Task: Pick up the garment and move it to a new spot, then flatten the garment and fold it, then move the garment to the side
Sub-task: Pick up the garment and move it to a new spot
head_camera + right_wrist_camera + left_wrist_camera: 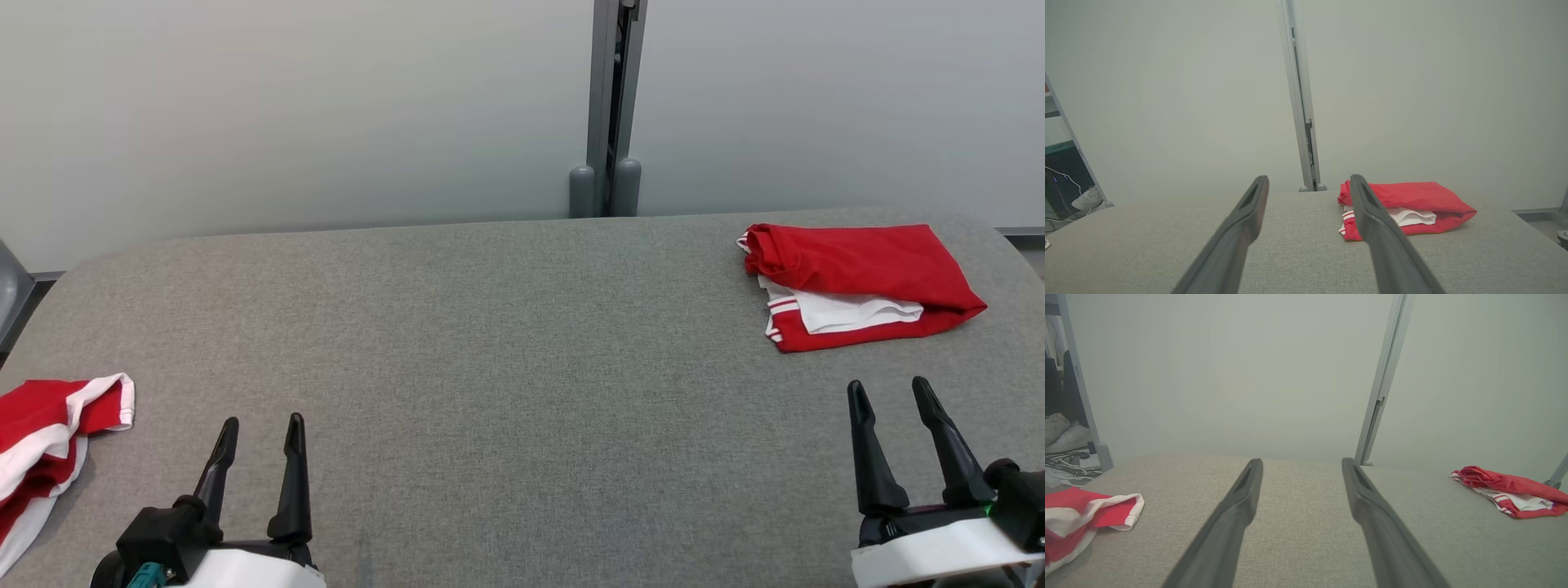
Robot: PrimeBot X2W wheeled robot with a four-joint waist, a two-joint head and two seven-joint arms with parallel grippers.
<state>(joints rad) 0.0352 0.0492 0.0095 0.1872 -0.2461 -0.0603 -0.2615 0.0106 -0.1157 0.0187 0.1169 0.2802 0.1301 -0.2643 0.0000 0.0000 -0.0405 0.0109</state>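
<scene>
1. Grey fabric-topped counter [522, 367] beneath both arms, backed by pale wall panels, with a grey post [608, 98] rising behind the middle of the far edge.
2. Folded garment [865, 261], red with white trim, lying flat near the far right corner, a white layer peeking out along its near side between red layers.
3. Crumpled garment [41, 408], also red and white, bunched at the left edge toward the near corner, partly cut off by the head view's border.
4. Left jaws by the near edge on the left side, just beside the crumpled garment yet apart from it; dark fingers [292, 482] spread wide, nothing between them, only bare counter ahead.
5. Right jaws by the near right corner, short of the folded garment and not touching it; fingers [873, 457] likewise standing wide apart and empty.
6. From the left wrist: crumpled garment [1077, 502] at the left, folded garment [1511, 486] well apart at the far right, pale shoes [1065, 435] and loose cables [1069, 469] beyond the counter's left edge.
7. From the right wrist: folded garment [1412, 196] straight ahead, partly behind the right finger [1384, 237].
</scene>
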